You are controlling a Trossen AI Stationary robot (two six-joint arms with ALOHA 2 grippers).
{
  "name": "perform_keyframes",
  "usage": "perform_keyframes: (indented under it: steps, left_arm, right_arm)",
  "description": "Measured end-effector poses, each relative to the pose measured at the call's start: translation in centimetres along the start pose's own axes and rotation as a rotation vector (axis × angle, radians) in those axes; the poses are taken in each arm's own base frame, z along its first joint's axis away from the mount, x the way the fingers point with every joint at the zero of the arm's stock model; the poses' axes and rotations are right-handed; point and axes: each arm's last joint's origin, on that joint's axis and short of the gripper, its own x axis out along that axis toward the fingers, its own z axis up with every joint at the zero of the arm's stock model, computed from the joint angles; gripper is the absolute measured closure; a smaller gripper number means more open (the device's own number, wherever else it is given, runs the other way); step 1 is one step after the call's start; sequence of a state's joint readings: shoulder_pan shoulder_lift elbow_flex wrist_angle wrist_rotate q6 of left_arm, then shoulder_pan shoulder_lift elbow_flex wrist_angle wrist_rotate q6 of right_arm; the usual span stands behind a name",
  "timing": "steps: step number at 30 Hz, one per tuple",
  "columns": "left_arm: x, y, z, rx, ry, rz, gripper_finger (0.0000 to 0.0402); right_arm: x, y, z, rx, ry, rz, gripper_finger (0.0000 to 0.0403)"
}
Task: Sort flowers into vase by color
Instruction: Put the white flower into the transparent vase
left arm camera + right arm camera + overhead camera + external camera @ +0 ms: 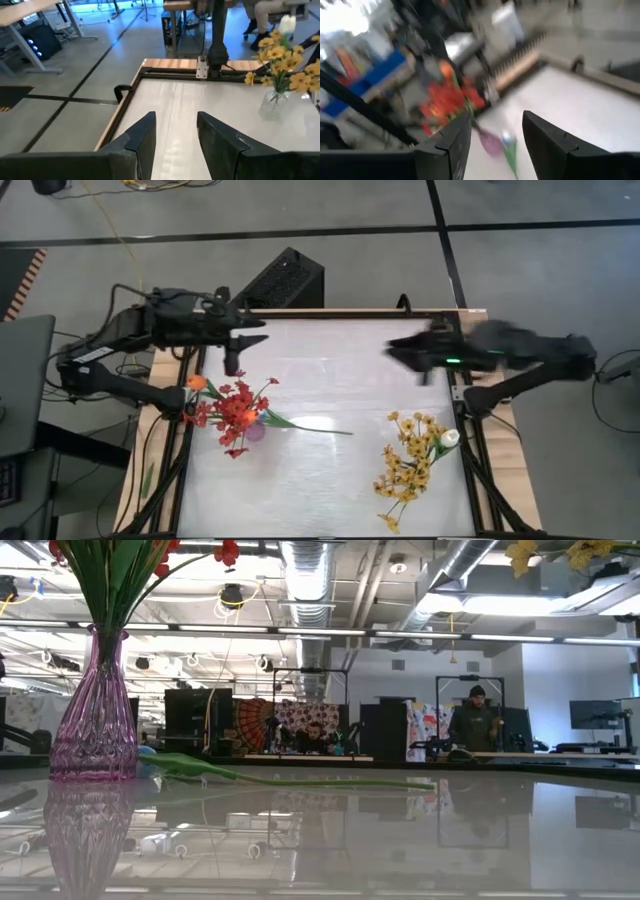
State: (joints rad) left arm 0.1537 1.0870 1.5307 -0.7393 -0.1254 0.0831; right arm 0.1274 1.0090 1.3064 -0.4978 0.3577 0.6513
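Note:
Red blossom clusters (235, 412) and an orange tulip (197, 383) stand in a purple glass vase (95, 715) at the table's left. Yellow sprays (408, 455) and a white bud (450, 438) stand in a clear vase (272, 102) at the right. One green-stemmed flower (315, 426) lies flat on the table beside the purple vase; it also shows in the low view (290, 779), its blossom end hidden by the vase. My left gripper (258, 332) is open and empty over the far left. My right gripper (392, 348) is open and empty over the far right.
A black box (282, 280) stands past the table's far edge. The table has a wooden rim (125, 105) with a dark frame. People sit and stand at benches in the room behind (478, 720). The white tabletop (330, 490) between the two vases is bare except for the flower lying on it.

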Motion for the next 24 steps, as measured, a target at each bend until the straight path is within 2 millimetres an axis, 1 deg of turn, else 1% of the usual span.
perform_keyframes:
  steps: [4,7,9,11,15,18,20,24]
  left_arm:
    - [-2.0,0.3,-0.2,-0.034,-0.010,0.015,0.0270]
    - [-2.8,0.4,-0.6,-0.054,0.008,0.017,0.0270]
    - [-3.0,0.3,-1.0,-0.069,0.015,0.014,0.0270]
    - [-3.3,0.3,-1.5,-0.083,0.017,0.018,0.0270]
    - [-3.6,0.4,-2.1,-0.097,0.032,0.029,0.0270]
    - [-3.7,0.4,-2.6,-0.097,0.038,0.037,0.0270]
    - [-3.6,0.3,-2.8,-0.096,0.044,0.043,0.0270]
    - [-3.4,0.3,-3.1,-0.090,0.061,0.045,0.0270]
  right_arm:
    - [7.3,-1.9,-1.5,-0.022,0.186,-0.026,0.0201]
    - [12.2,-3.6,-3.1,-0.019,0.286,-0.037,0.0201]
    - [15.5,-4.6,-4.9,-0.021,0.367,-0.024,0.0201]
    - [18.3,-5.4,-6.9,-0.022,0.445,0.011,0.0201]
    - [22.8,-6.4,-11.2,-0.036,0.601,0.069,0.0201]
    - [25.6,-6.5,-14.6,-0.103,0.678,0.075,0.0201]
    - [27.2,-6.3,-16.7,-0.153,0.722,0.084,0.0201]
    - [29.7,-5.5,-20.0,-0.184,0.778,0.095,0.0201]
